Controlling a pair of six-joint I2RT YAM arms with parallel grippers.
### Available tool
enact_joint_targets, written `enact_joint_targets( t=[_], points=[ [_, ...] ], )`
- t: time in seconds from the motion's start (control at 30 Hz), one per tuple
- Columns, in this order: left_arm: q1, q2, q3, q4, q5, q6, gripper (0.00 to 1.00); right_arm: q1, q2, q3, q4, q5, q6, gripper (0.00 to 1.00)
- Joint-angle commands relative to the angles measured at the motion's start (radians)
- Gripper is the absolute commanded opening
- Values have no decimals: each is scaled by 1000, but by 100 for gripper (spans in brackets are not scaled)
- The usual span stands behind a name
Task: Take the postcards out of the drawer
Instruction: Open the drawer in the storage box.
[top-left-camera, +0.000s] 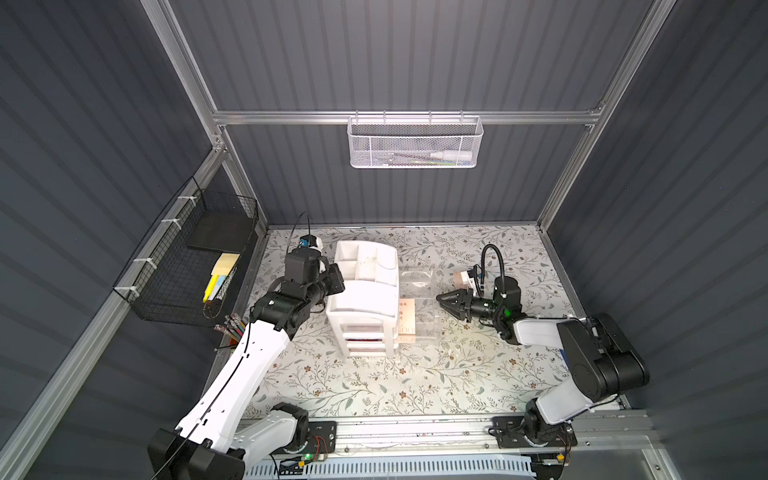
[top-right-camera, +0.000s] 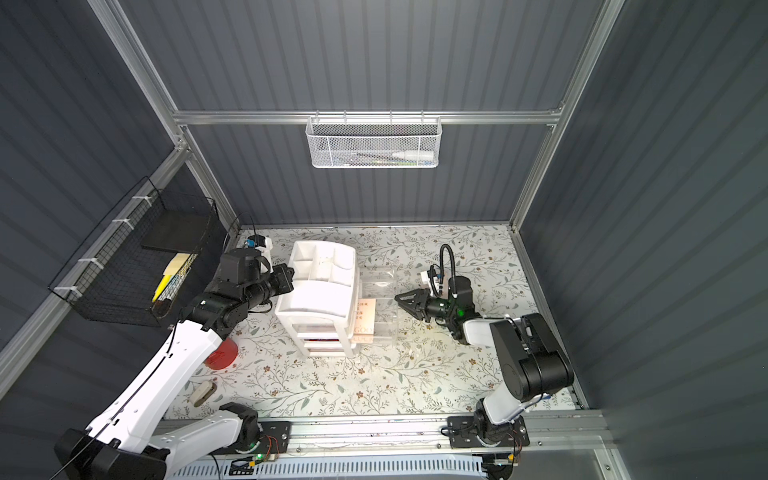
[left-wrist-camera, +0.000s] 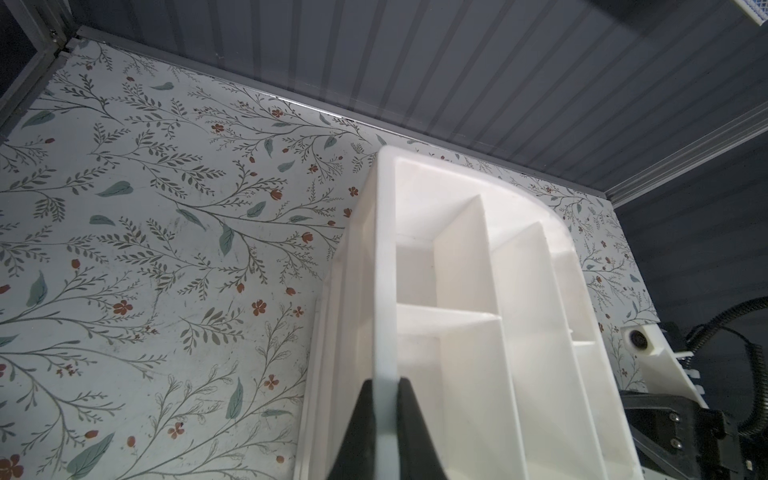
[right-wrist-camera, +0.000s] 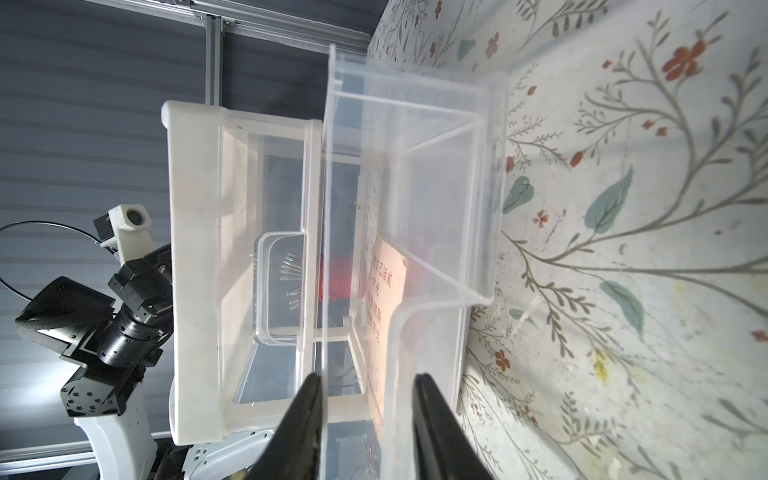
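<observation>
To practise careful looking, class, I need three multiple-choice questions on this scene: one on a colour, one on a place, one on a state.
1. What colour is the drawer organizer?
A black
B red
C white

2. Where does the peach postcard lie?
A on top of the organizer
B in the pulled-out clear drawer
C under the organizer

3. What is the state of the left tool?
A open, touching nothing
B shut on the organizer's top rim
C shut on the postcard

Answers:
1 C: both top views show white plastic.
2 B: the card shows through the drawer's clear walls.
3 B: the left wrist view shows its jaws pinching the rim.
</observation>
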Motion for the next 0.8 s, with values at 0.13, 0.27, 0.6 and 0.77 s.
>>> enact_joint_targets(
  t=[0.13, 0.27, 0.6, 0.77],
  points=[
    [22, -31, -4, -24, -102, -6, 0, -28, -43, -6, -132, 38, -84, 32],
    [22, -44, -28, -13, -103, -31, 0, -27, -59, 1, -194, 56, -107, 33],
    [23, -26, -70, 47, -48, -71, 0, -11, -148, 35, -405, 123, -197, 41],
    [22, -17, -81, 65, -41, -81, 0, -9, -180, 52, -462, 141, -209, 44]
  ],
)
